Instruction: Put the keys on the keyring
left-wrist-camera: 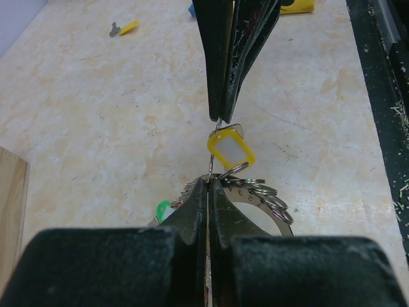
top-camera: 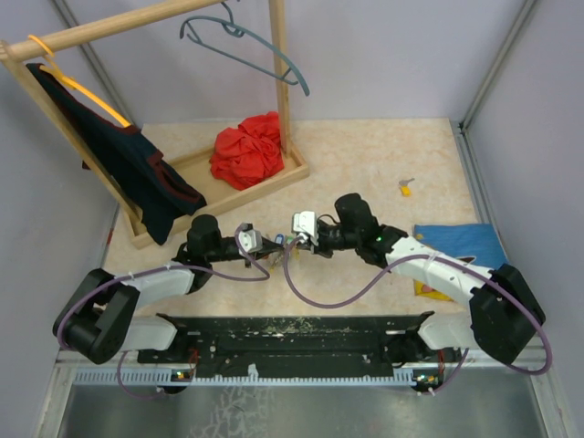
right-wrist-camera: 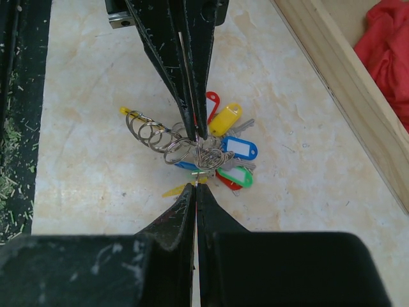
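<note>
At the near edge of the table (top-camera: 365, 155) the two arms are bolted, and just beyond them the left gripper (left-wrist-camera: 209, 187) and the right gripper (right-wrist-camera: 195, 187) are brought tip to tip, both clenched tight. Between the two tips a thin grey wire of the keyring (right-wrist-camera: 165, 142) is pinched at each end, so that it is held straight, its long axis running left to right across the table. A yellow tag (left-wrist-camera: 231, 148) with a plain white insert is threaded on this wire, and no writing can be read on it. The keys (right-wrist-camera: 233, 150) are bunched at the linked rings directly under the tips, their red, yellow, blue and green tags fanned out toward the far side. To the right a blue cloth (top-camera: 461, 242) is partly covered by the right arm. Farther off a loose key (top-camera: 404, 188) with a yellow tag is lying alone. Beyond, a red cloth (top-camera: 248, 151) is heaped in a wooden tray (top-camera: 266, 186), and a grey hanger (top-camera: 251, 44) and a dark garment (top-camera: 137, 169) are hung from the rack (top-camera: 278, 73).
</note>
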You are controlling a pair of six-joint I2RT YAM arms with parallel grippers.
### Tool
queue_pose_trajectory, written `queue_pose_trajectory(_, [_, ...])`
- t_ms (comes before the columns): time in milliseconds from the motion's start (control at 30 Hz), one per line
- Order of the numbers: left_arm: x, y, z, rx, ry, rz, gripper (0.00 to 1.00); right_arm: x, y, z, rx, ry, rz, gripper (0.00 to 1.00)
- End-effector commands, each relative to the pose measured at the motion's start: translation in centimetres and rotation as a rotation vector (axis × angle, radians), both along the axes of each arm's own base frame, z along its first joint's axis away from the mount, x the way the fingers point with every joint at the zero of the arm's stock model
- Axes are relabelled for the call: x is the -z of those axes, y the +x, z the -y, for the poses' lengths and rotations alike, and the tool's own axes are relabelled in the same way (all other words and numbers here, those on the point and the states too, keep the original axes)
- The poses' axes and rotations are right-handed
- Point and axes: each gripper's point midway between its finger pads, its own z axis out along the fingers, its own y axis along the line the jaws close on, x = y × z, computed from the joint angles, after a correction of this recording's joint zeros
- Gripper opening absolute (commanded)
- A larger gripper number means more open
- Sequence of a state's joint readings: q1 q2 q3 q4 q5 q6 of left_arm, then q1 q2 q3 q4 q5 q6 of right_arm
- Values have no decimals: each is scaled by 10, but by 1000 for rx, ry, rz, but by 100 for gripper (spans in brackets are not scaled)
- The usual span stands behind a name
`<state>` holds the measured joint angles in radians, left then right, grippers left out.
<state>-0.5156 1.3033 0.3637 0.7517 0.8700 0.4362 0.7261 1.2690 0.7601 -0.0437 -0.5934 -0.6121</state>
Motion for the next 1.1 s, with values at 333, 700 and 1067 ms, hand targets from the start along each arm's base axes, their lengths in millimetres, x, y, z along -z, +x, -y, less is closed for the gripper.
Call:
queue_pose_trajectory(333, [-1, -10, 5, 74, -7, 42, 0, -20, 2, -16, -37, 32, 88, 0])
queue_pose_trajectory(700, [-1, -12, 5, 86, -10, 44, 1, -19, 0, -17, -44, 30, 78, 0])
queue_pose_trajectory(1067, [-1, -14, 6, 104, -11, 36, 1, -20, -4, -18, -56, 36, 67, 0])
